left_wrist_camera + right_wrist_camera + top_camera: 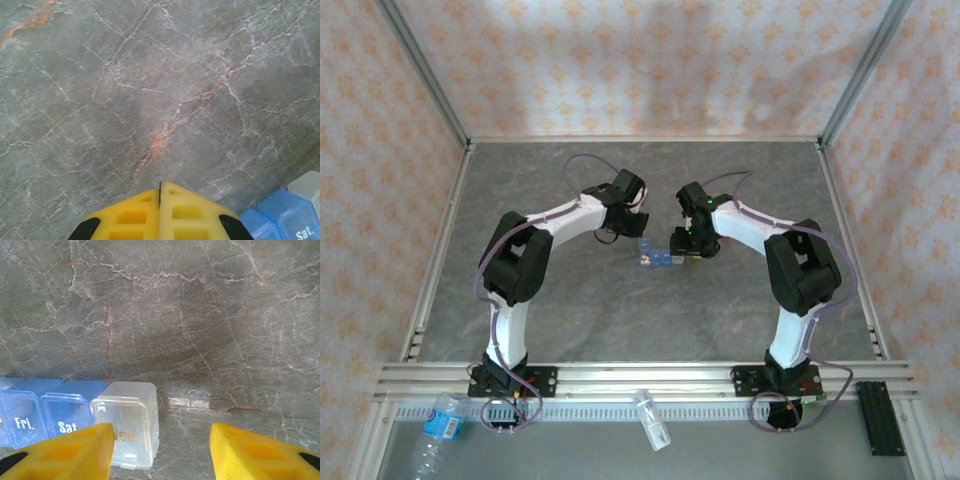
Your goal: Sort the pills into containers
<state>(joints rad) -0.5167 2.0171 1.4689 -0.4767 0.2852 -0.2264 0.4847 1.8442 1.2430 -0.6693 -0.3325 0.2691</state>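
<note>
Along the near rail we saw a water bottle (438, 425) lying at the left. Farther in, on the grey table (570, 320), sat the blue pill organizer (658, 258) with a clear box (127, 422) at its end. Our left gripper (160, 187) was pressed together on nothing beside it. Our right gripper (161, 432) stood apart, with the clear box by one finger and nothing held.

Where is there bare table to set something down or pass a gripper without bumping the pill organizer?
Crowded at centre: the shut left gripper and open right gripper flank the pill organizer. Bare table lies in front of it toward the arm bases, behind the grippers up to the rear wall, and outside each arm.
</note>
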